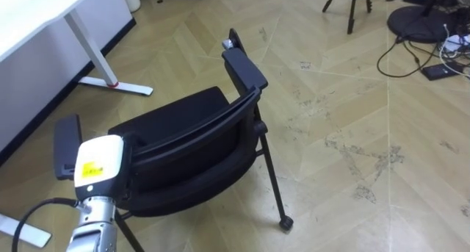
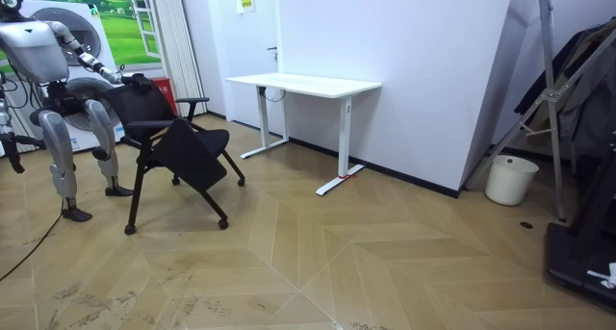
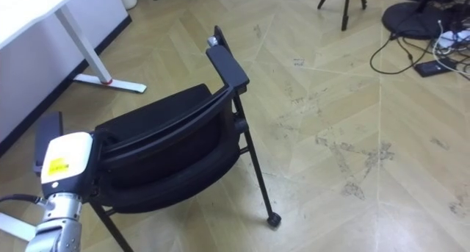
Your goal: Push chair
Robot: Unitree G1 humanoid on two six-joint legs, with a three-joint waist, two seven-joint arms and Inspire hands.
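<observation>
Wooden floor [image 1: 352,98] covers the room, with a white desk [image 1: 44,17] by the wall. The black chair [image 1: 191,134] stands on the open floor, well apart from the desk. The robot stands behind it, and its left hand [image 1: 99,164] is at the backrest; whether the fingers grip I cannot tell. I judge the push is under way, not finished.

White desk [image 2: 303,83] by white wall [image 2: 414,70], wood herringbone floor [image 2: 385,263], bin [image 2: 510,179] at rt.
</observation>
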